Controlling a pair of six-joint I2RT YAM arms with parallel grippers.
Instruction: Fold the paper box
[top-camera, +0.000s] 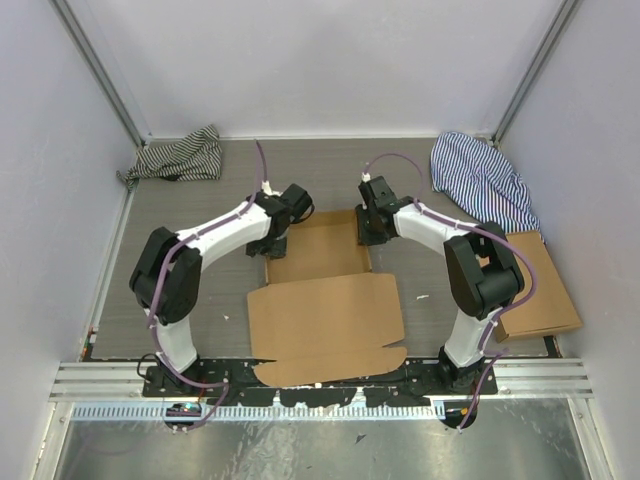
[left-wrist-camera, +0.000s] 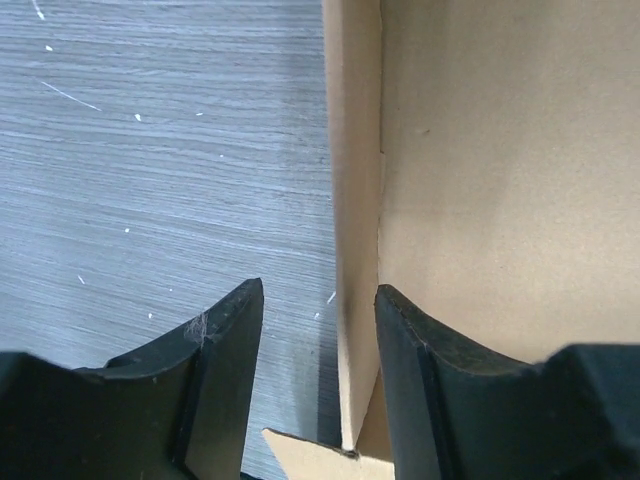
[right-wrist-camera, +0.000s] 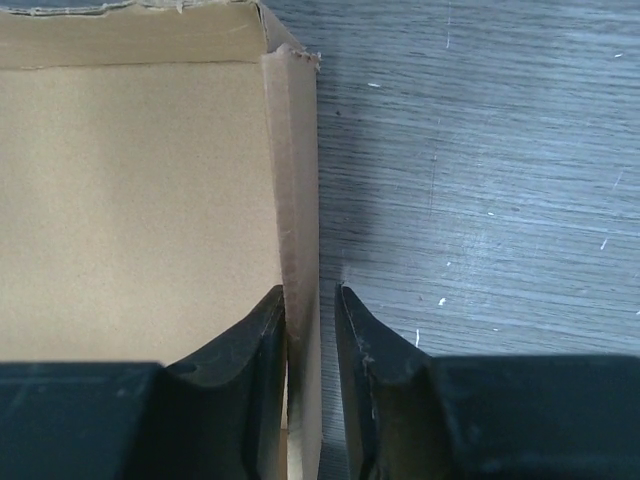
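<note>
The box (top-camera: 325, 300) lies mid-counter (top-camera: 190, 215) between the arms, its walled tray at the far end and its flat lid near. The left pincer (left-wrist-camera: 320, 290) is spread astride the tray's left wall. The right pincer (right-wrist-camera: 310, 292) straddles the right wall, barely parted, with a sliver of gap on the outside.

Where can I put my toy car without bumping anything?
Bare table lies at the far side between left cloth and right cloth, and beside the left arm by the wall. The middle is crowded: left hand and right hand straddle the box walls.
</note>
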